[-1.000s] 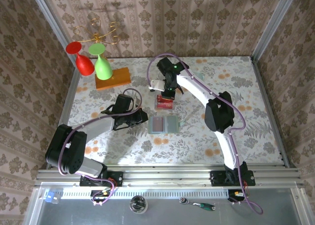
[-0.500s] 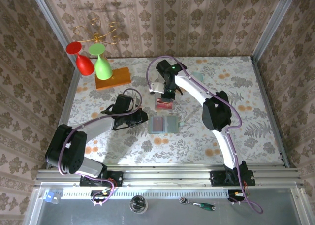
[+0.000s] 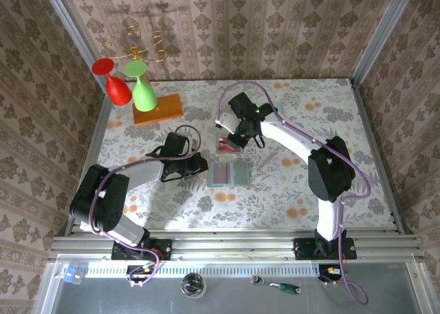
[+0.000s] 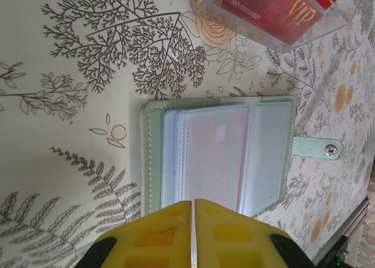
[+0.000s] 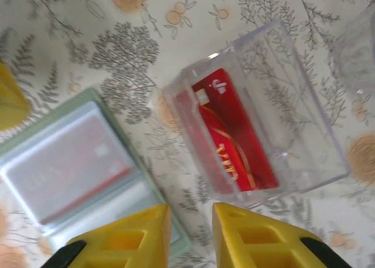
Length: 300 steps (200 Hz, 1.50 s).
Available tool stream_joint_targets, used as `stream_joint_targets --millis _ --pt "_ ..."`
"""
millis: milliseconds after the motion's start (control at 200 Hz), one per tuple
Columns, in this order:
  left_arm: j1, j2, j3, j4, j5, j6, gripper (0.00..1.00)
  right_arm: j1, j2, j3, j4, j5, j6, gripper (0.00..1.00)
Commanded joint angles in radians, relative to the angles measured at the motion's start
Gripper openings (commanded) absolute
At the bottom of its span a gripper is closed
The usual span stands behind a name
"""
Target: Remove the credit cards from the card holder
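The pale grey-green card holder (image 3: pixel 230 173) lies open on the flowered table, and a reddish card shows through its clear sleeve (image 4: pixel 218 153). Its snap tab (image 4: pixel 319 149) sticks out to one side. My left gripper (image 4: pixel 192 204) is shut, its yellow tips at the holder's (image 4: pixel 153 162) near edge. Red credit cards (image 5: pixel 234 142) lie in a clear plastic box (image 3: pixel 229 144) just behind the holder (image 5: pixel 76 174). My right gripper (image 5: pixel 191 212) is open, hovering over the gap between the box (image 5: pixel 304 127) and the holder, with nothing between its fingers (image 5: pixel 240 221).
An orange wooden block (image 3: pixel 158 109) at the back left carries a red goblet (image 3: pixel 113 80) and a green goblet (image 3: pixel 141 87). A pale translucent cup (image 5: pixel 357 51) stands beside the clear box. Patterned walls close in the table on three sides.
The right arm has swung its elbow out to the right and its gripper has shifted slightly nearer over the clear box. The left arm has shifted slightly, and the holder has stayed put.
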Motion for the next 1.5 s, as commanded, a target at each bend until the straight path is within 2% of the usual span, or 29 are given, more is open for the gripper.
stream_joint_targets --millis 0,125,305,475,805,1495 --pt "-0.001 0.03 0.024 0.021 0.024 0.009 0.08 0.034 -0.074 -0.098 0.179 -0.03 0.291 0.28" --pt "-0.002 0.04 0.026 -0.003 0.005 0.021 0.04 0.044 -0.104 -0.177 0.216 -0.005 0.534 0.3" --pt "-0.007 0.064 0.03 0.007 0.025 0.016 0.02 0.045 -0.153 -0.358 0.383 -0.099 0.824 0.3" --pt "-0.024 0.088 0.04 0.013 0.036 0.013 0.01 0.046 -0.16 -0.445 0.448 -0.167 0.986 0.29" --pt "-0.028 0.112 0.037 -0.009 0.022 0.015 0.01 0.048 -0.118 -0.464 0.441 -0.203 1.053 0.3" --pt "-0.028 0.119 0.043 -0.024 0.024 0.019 0.01 0.064 -0.051 -0.42 0.431 -0.254 1.045 0.32"
